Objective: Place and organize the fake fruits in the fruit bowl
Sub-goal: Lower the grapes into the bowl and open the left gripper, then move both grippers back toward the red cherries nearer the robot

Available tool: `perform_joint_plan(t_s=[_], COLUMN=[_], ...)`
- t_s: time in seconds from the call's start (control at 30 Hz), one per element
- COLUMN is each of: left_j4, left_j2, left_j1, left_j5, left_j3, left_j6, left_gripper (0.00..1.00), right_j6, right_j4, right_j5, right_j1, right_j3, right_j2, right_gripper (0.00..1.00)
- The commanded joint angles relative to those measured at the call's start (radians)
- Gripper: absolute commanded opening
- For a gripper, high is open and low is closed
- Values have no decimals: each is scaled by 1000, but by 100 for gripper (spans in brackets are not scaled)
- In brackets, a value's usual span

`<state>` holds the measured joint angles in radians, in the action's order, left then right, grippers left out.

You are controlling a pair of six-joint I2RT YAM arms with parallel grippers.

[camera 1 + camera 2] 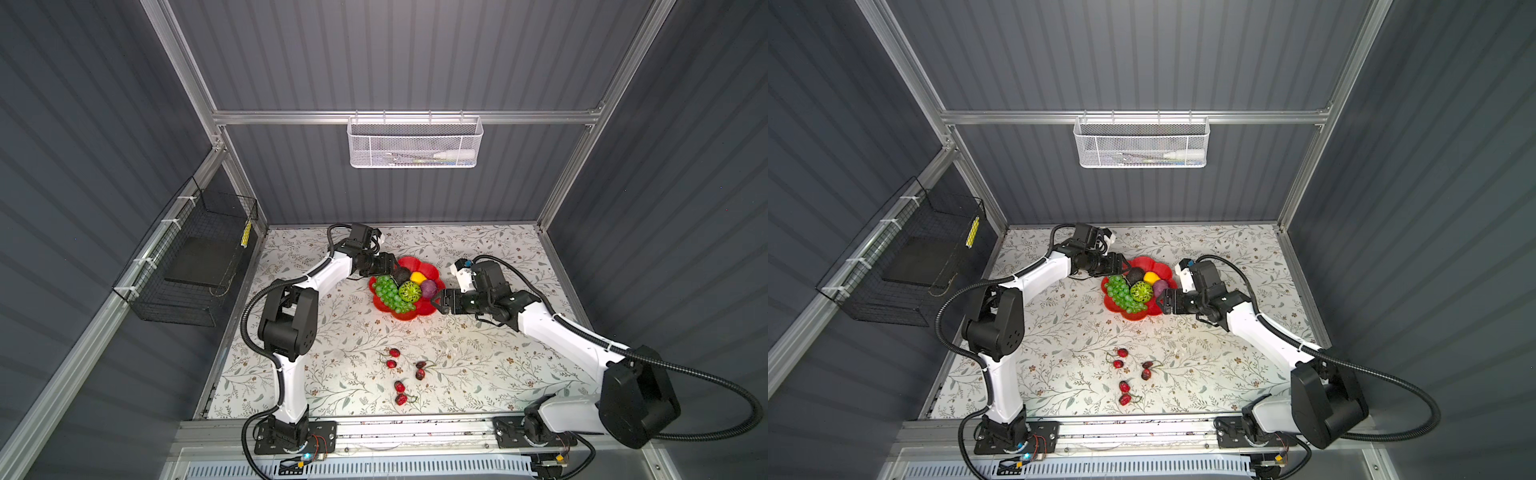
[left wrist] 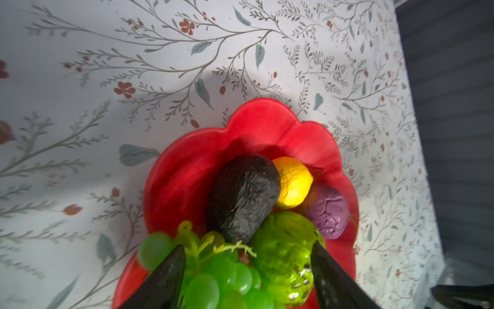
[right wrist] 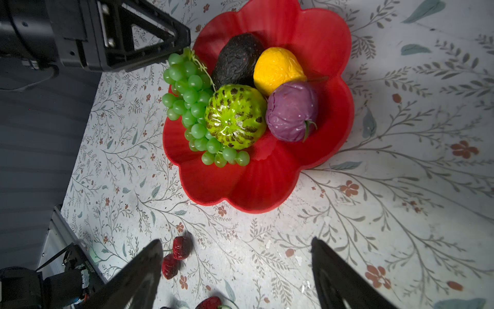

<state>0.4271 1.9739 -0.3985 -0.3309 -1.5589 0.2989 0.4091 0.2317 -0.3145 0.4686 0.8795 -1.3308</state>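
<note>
Both top views put the red cherries (image 1: 400, 387) nearest: six of them, in stemmed pairs, lie scattered on the table (image 1: 498, 374) well apart from the fruit bowl (image 1: 404, 314). Farther in, the right fingers (image 3: 144, 270) hang spread wide just beside the bowl's rim with nothing between them.

The bowl carries five fruits. The green grape bunch (image 1: 388, 293) lies along its left side, and the bumpy green ball (image 1: 409, 292) sits mid-bowl, touching the grapes. The purple fruit (image 1: 428, 287) is to the right, with the dark avocado (image 1: 401, 275) and yellow pear (image 1: 417, 276) side by side behind.

At the bowl's far-left edge the left fingers (image 2: 171, 275) stand apart over the grapes' stem end, clamped on nothing.

I judge the large fruits done and the cherries next. An arm must reach to the near table and close on a small cherry or thin stem that could slip.

On the left wall, the black wire basket (image 1: 187, 257) holds a dark flat slab. The white mesh basket (image 1: 413, 141) holds pale items too small to name.
</note>
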Motion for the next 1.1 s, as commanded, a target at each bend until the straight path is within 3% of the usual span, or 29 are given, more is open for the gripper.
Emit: perform_joint_plan(t_s=[0.0,0.1,0.3,0.5,0.6,1.07], left_j4=[122,120,24,4,-9,-72], left_j2=[-124,-204,-302,-263,-241,-173], left_j1=[3,3,1,-2,-3,-3], left_j5=[118,154,126,95,84,28], left_j3=[33,121,303,312,306,295], left_j6=[-86,-72,28,42,40,36], left_gripper=[77,74,52,37,24,26], right_j6=[19,36,30,16,17,26], right_j4=[-11,-36,-40,-35,-37,-37], right_j5=[-2,-7,-11,-12,-11,-8], right_j1=[9,14,26,27,28,30], right_j3=[-31,-55,-41,-16,-20,-16], right_j2=[41,47,26,-3,-6,-13], right_gripper=[87,87,87,87,87,87])
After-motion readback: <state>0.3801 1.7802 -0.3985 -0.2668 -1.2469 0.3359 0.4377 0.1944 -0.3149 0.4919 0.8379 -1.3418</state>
